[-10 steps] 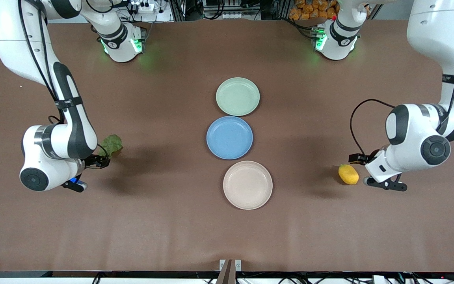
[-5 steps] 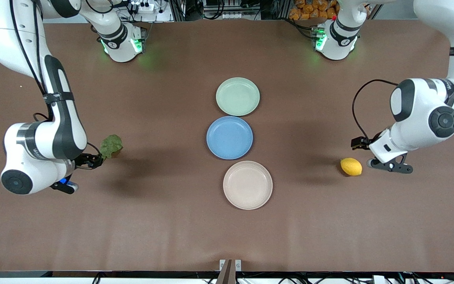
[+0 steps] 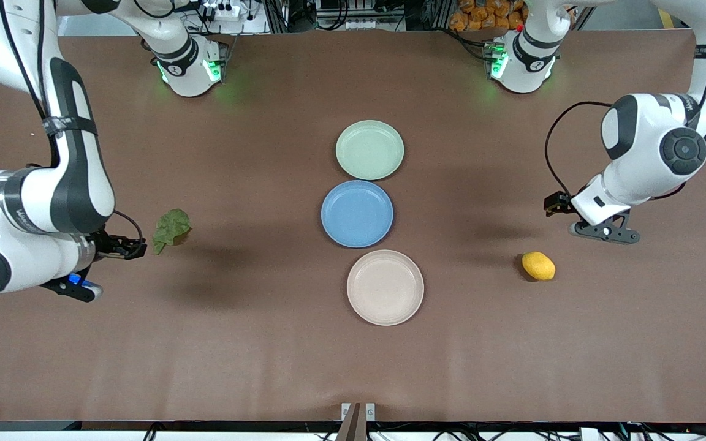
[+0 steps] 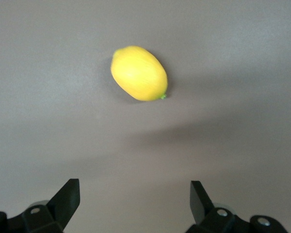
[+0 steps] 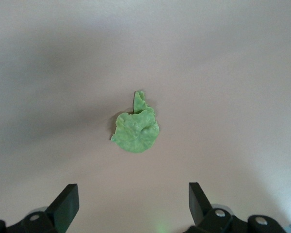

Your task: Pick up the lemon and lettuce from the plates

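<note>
The yellow lemon (image 3: 538, 266) lies on the bare brown table toward the left arm's end; it also shows in the left wrist view (image 4: 138, 73). The dark green lettuce (image 3: 171, 227) lies on the table toward the right arm's end, and in the right wrist view (image 5: 136, 130). The pale green plate (image 3: 369, 150) and the beige-white plate (image 3: 385, 286) hold nothing. My left gripper (image 3: 605, 233) (image 4: 135, 199) is open and empty, over the table beside the lemon. My right gripper (image 3: 72, 286) (image 5: 133, 199) is open and empty, over the table beside the lettuce.
A blue plate (image 3: 357, 214) holding nothing sits between the two task plates at the table's middle. The arm bases (image 3: 189, 64) (image 3: 521, 58) stand along the table's edge farthest from the front camera.
Both grippers have drawn up and away from their items, the right one toward its table end. The lemon has shifted slightly on the table; the lettuce stays put.
</note>
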You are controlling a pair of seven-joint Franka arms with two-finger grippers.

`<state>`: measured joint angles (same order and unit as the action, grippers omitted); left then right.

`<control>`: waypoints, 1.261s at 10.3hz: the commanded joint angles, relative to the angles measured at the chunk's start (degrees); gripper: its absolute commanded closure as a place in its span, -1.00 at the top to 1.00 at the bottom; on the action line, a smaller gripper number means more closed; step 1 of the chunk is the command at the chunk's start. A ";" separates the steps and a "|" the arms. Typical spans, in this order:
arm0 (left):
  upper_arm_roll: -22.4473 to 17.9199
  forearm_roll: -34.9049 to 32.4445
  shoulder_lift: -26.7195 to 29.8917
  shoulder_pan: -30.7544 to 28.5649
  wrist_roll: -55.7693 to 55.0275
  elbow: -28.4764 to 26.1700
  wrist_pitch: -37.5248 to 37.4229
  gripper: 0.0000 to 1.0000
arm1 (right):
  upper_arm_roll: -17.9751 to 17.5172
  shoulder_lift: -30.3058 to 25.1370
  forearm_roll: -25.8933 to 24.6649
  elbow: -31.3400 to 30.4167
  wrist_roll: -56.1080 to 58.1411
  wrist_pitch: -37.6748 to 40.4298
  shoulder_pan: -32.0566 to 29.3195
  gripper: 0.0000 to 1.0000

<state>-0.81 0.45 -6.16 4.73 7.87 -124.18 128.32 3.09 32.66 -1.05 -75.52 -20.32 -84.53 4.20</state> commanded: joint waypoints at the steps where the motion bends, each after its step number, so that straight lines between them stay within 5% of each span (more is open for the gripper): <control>1: 0.20 -0.80 6.49 -0.43 -1.10 -5.71 1.40 1.00 | -0.45 -3.73 -0.01 -0.50 6.14 0.59 -0.86 1.00; 8: 0.02 -0.63 8.44 -1.22 -1.28 -0.73 0.96 1.00 | -0.36 -23.32 -0.10 -8.14 11.88 3.31 -2.70 1.00; 13: -0.33 -0.89 10.89 -1.22 -1.10 4.03 -7.97 1.00 | -0.80 -28.08 0.08 -8.32 12.32 4.02 -2.62 1.00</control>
<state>-1.17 0.45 2.90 3.74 7.84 -121.02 124.50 2.94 6.62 -1.04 -82.04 -8.79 -79.82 2.22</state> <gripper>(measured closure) 0.000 0.000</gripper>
